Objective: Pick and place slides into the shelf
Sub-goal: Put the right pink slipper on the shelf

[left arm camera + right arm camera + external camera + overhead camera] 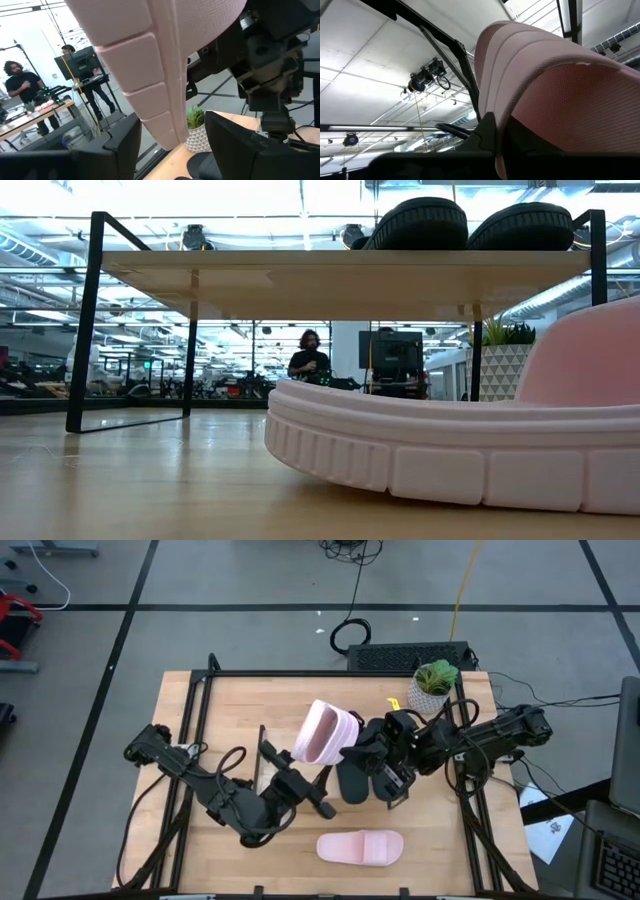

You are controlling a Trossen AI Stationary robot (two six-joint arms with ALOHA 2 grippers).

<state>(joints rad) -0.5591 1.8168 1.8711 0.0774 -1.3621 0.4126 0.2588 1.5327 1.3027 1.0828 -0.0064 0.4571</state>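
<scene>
left hand (312, 792): part open beside raised pink slide (330, 732) | right hand (352, 753): pinching its strap

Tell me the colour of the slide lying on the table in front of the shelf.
Pale pink slide, clearest in the high view.

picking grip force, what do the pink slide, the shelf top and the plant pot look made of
Pink slide: looks like soft moulded foam or rubber, matte; thick blocky ridged sole, fine textured strap in the wrist views.

Shelf: top is a pale board with faint grain, probably wood or laminate, on thin black metal bars.

Plant pot: white with a diamond pattern, perhaps ceramic or plastic; hard to tell.
</scene>
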